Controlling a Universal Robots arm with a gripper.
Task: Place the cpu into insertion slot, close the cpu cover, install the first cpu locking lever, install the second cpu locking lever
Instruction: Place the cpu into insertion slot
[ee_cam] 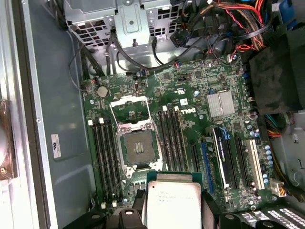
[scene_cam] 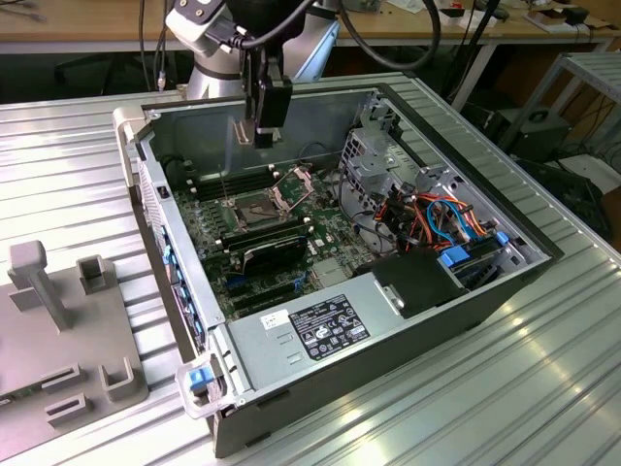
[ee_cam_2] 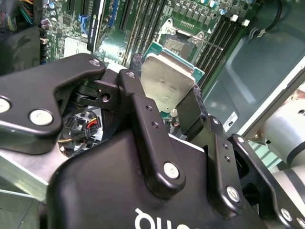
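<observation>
Gripper [scene_cam: 264,139]: I see its two black fingers [ee_cam_2: 139,102] clamped on opposite edges of the cpu.
Cpu [ee_cam: 172,202]: gripped in the hand with its silvery top facing both wrist cameras. It is up in the air and touches nothing else.
Insertion slot [ee_cam: 138,148]: below the hand, well apart from the chip, with its pinned centre bare.
Cpu cover [ee_cam: 128,98]: swung open, on the slot's far side from the hand.
Memory slots [ee_cam: 102,157]: long black rows flanking the slot.
Computer case [scene_cam: 388,325]: open-topped, and my hand hangs over it.
</observation>
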